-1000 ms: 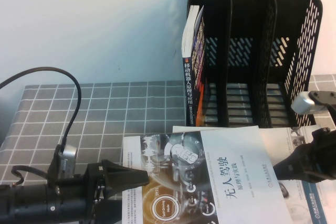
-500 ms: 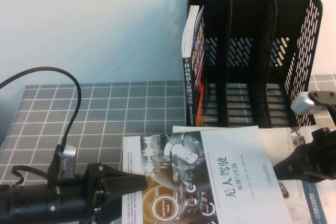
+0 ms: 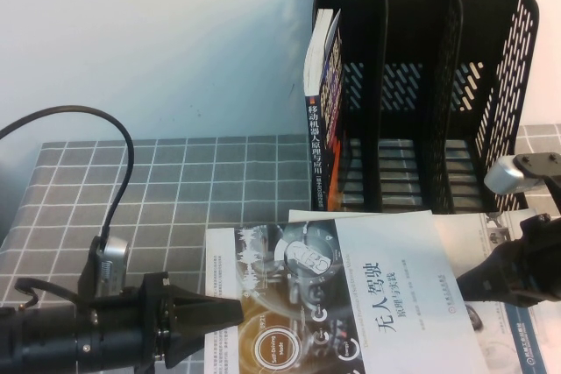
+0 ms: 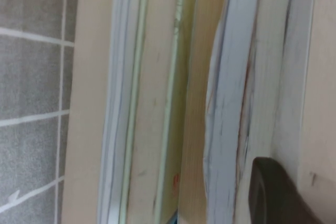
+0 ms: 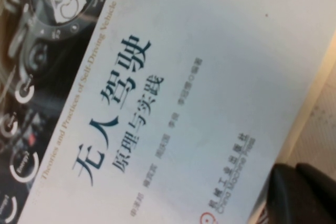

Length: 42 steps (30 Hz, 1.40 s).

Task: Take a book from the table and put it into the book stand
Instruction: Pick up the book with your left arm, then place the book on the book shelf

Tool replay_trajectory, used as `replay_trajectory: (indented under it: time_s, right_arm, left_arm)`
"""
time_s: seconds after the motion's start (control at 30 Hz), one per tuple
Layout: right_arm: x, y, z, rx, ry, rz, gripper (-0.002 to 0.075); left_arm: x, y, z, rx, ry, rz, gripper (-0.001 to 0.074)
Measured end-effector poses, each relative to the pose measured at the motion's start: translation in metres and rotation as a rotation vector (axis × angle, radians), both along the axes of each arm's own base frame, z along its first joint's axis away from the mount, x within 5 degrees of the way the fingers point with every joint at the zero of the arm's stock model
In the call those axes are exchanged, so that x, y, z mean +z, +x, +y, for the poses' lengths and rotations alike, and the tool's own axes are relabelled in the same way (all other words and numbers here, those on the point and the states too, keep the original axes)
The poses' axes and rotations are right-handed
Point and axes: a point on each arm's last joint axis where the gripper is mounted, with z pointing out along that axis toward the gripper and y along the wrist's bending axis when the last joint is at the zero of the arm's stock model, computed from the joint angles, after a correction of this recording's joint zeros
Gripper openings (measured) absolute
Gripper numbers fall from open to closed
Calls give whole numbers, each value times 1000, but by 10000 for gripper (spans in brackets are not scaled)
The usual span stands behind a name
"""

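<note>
A white and dark top book (image 3: pixel 368 295) lies on a stack of books at the table's front. In the right wrist view its cover (image 5: pixel 173 66) fills the frame. The black book stand (image 3: pixel 383 85) stands at the back right, with one book (image 3: pixel 323 120) upright in its left slot. My left gripper (image 3: pixel 235 311) lies low at the top book's left edge and is nearly shut. In the left wrist view only one finger (image 4: pixel 278 198) shows, against the stack's page edges (image 4: pixel 157 103). My right gripper (image 3: pixel 469 282) is shut at the book's right edge, its fingers (image 5: pixel 299 198) side by side.
Another book (image 3: pixel 517 339) sticks out from under the top one at the right. A black cable (image 3: pixel 123 172) loops over the grey tiled tablecloth (image 3: pixel 175 190) at the left. The stand's middle and right slots hold nothing.
My left gripper has risen slightly and closed most of the way, its tips still over the book's left edge. The right arm and the books have not moved.
</note>
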Motion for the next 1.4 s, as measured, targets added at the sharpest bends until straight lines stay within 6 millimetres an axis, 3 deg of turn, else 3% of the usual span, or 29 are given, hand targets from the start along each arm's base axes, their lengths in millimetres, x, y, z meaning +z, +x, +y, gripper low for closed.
replay_trajectory:
  time_s: [0.33, 0.43, 0.57, 0.73, 0.87, 1.17, 1.4]
  right_arm:
    - [8, -9, -5, 87, -79, -27, -2]
    - [22, -15, -12, 125, -170, -67, -2]
    - [59, -22, -24, 96, -283, -162, -2]
    - [101, -37, -36, 33, -364, -295, -2]
    - [119, -52, -41, -9, -365, -352, -2]
    - [133, -69, -45, -54, -344, -400, -2]
    - [130, -74, -45, -38, -349, -341, -2]
  left_arm:
    - [2, 0, 0, -3, 0, -15, 102]
    - [10, -2, 0, 8, 10, -30, 102]
    - [26, -7, 1, 26, 21, -37, 102]
    - [69, -4, 1, 32, 16, -141, 101]
    - [112, 4, 1, 10, 47, -244, 101]
    - [199, 30, 4, 23, 192, -409, 102]
    - [270, 45, -24, 59, 271, -629, 102]
